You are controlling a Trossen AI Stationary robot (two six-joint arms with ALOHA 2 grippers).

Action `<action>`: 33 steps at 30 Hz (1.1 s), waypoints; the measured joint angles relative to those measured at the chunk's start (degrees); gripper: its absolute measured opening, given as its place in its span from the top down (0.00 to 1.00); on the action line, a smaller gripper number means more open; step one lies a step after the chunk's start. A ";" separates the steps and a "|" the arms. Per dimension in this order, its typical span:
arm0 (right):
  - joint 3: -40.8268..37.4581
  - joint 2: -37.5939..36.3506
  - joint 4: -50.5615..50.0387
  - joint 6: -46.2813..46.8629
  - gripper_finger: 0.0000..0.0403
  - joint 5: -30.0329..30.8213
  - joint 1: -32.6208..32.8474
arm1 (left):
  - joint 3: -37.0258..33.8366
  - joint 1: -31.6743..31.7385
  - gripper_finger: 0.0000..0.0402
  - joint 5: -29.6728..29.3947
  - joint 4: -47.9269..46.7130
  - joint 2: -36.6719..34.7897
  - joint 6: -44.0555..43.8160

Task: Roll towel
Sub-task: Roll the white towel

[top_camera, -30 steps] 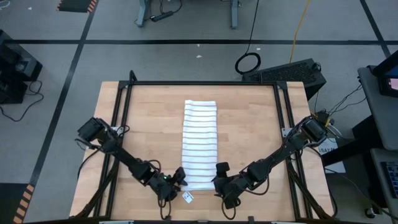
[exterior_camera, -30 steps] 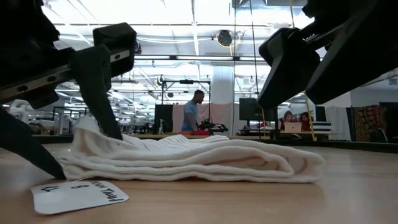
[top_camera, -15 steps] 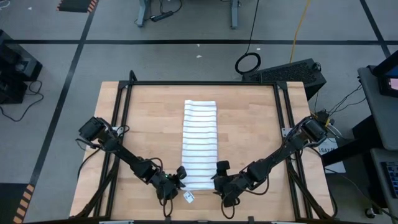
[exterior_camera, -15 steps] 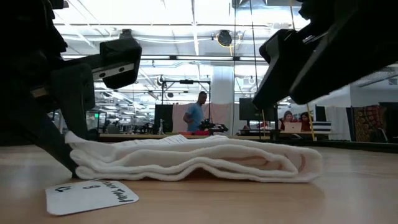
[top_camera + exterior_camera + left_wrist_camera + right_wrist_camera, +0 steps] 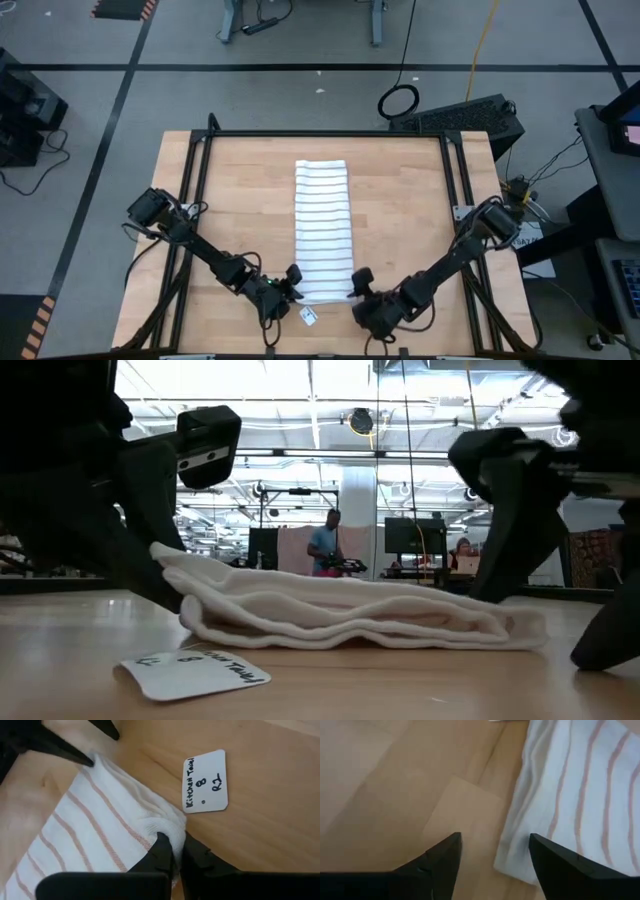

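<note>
We see the striped towel [image 5: 322, 231] lying lengthwise, twelve to six, on the worktop [image 5: 400, 220]. Our left gripper [image 5: 172, 851] pinches its near seven-o'clock corner; the right gripper [image 5: 492, 855], jaws open, straddles the five-o'clock corner.

The small white tag [image 5: 206, 781] carries handwritten words "Kitchen Towel", then "8" and "R2".
</note>
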 joint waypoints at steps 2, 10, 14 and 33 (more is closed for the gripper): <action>0.11 0.99 0.40 -1.47 0.46 2.95 0.91 | 0.00 -0.01 0.96 0.03 0.10 -0.02 -0.46; -0.07 1.56 -1.00 -5.52 0.46 14.75 3.21 | 0.04 -0.05 0.96 0.25 0.23 -0.04 -0.61; -0.16 1.00 -1.45 -5.49 0.47 14.52 2.88 | 0.07 -0.05 0.96 0.33 0.58 -0.07 -0.61; -1.12 1.25 6.46 -5.21 0.91 0.51 -1.59 | 0.09 -0.10 0.96 0.68 1.87 -0.15 -0.97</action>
